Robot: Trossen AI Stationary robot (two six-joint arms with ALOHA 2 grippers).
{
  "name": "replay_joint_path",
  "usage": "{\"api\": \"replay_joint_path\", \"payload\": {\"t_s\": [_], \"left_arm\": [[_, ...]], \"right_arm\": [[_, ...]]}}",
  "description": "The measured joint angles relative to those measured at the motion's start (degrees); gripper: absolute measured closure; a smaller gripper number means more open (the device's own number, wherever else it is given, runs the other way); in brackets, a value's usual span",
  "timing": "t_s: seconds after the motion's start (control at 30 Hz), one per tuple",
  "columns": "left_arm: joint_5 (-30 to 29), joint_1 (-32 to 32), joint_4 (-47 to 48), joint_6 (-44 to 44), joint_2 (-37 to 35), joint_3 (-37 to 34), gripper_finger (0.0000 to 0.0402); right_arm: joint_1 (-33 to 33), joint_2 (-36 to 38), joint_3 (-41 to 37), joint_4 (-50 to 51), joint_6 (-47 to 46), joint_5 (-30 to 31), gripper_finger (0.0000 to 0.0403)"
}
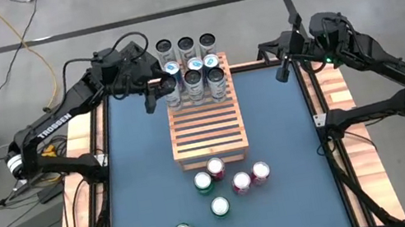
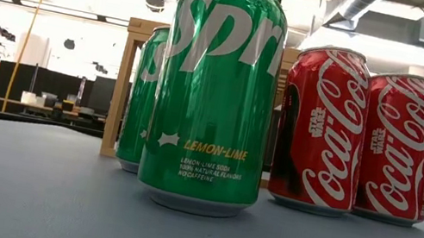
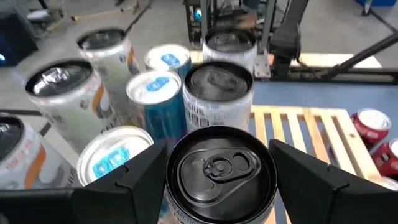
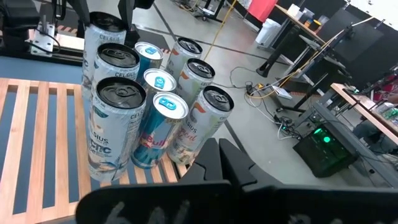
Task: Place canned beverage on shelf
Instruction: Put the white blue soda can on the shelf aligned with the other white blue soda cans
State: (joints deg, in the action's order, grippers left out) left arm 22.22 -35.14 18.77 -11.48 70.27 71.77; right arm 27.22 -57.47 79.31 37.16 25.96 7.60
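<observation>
Left gripper (image 3: 217, 177) clamped on black-topped silver can (image 3: 219, 171), upright at front-left corner of can group on light-brown slatted wooden shelf (image 1: 207, 129). Lower straight, release gently, avoid neighbouring cans. Right gripper (image 1: 282, 68) closed, parked.

"LEMON-LIME" on green can (image 2: 215, 93), "Coca-Cola" on red cans (image 2: 322, 130), probably "CELSIUS" on white cans (image 4: 111, 127).
</observation>
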Motion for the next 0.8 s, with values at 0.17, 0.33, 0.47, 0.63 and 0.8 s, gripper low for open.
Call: {"api": "replay_joint_path", "payload": {"t_s": [0.17, 0.33, 0.47, 0.63, 0.8], "left_arm": [[-0.7, 0.0, 0.3, -1.0, 0.2, 0.0, 0.0165], [-1.0, 0.0, -0.6, -1.0, 1.3, 0.0, 0.0165], [-0.5, 0.0, -0.9, -0.2, 1.9, 0.1, 0.0165], [-0.4, 0.0, -0.4, 2.1, 1.5, 0.1, 0.0165], [-1.5, 0.1, -0.1, 1.6, 1.3, 0.1, 0.0159]], "right_arm": [[0.0, 0.0, 0.0, 0.0, 0.0, 0.0, 0.0403], [0.0, 0.0, 0.0, 0.0, 0.0, 0.0, 0.0403], [0.0, 0.0, 0.0, 0.0, 0.0, 0.0, 0.0403], [0.4, 0.0, 0.0, 0.1, 0.0, 0.0, 0.0403], [1.5, 0.0, 0.0, 0.1, 0.0, -0.2, 0.0403]]}}
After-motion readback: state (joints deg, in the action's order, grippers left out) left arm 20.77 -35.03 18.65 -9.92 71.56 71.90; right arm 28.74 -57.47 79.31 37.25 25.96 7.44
